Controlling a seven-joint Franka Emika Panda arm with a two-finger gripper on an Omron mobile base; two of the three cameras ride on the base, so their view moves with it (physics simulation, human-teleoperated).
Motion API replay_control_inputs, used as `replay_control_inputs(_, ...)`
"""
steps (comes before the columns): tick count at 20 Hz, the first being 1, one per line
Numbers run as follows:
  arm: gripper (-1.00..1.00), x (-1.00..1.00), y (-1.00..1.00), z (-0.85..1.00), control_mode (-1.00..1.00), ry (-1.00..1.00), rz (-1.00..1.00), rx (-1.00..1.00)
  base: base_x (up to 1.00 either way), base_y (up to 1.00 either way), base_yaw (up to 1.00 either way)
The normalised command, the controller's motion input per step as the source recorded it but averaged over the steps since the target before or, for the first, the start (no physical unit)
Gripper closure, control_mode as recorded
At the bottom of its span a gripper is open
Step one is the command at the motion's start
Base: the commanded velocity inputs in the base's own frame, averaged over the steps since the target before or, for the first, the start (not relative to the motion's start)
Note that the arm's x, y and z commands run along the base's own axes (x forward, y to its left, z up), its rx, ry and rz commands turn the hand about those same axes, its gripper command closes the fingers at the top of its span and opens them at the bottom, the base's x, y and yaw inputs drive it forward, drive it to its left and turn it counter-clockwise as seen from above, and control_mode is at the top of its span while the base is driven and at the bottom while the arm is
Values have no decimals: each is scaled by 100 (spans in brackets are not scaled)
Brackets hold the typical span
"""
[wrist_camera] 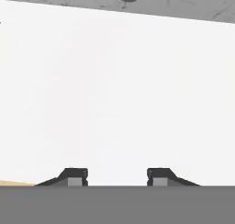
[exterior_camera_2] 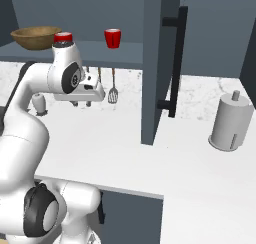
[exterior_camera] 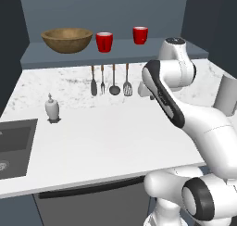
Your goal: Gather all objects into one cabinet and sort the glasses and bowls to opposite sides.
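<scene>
On the far left of the left base view, a dark sink (exterior_camera: 14,146) is sitting sunk into the white counter (exterior_camera: 106,141), and a small white soap dispenser (exterior_camera: 52,108) is standing on the counter just right of it. Above, the wooden bowl (exterior_camera: 67,40) is resting at the left end of the cabinet's shelf board (exterior_camera: 41,56). A red cup (exterior_camera: 104,41) is standing just beside the bowl on its right, apart from it, and a second red cup (exterior_camera: 140,34) is sitting further right and deeper in the recess. Below the shelf, four metal utensils (exterior_camera: 110,80) are hanging in a row against the marbled backsplash.

Right of the utensils, the gripper (wrist_camera: 117,176) is hanging above the bare counter, pointing down at it; in the hand view its two fingertips (wrist_camera: 75,177) are standing well apart with nothing between them, so it is released and empty.

In the right base view, a dark cabinet door (exterior_camera_2: 157,63) with a black handle (exterior_camera_2: 175,63) is standing open, and a pale grey paper towel holder (exterior_camera_2: 231,122) is standing on the counter at the far right.
</scene>
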Motion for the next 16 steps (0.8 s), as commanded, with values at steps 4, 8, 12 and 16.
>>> replay_control_inputs(4, -100, 1, 4, 0, -100, -1, 0, 0, 0, 0, 0)
replay_control_inputs(8, -100, -34, 0, 31, -100, -44, 2, 0, 0, 0, 0)
replay_control_inputs(12, -100, -37, 0, 34, -100, -40, 3, 0, 0, 0, 0)
replay_control_inputs(16, -100, -51, 0, 27, -100, -38, 1, 0, 0, 0, 0)
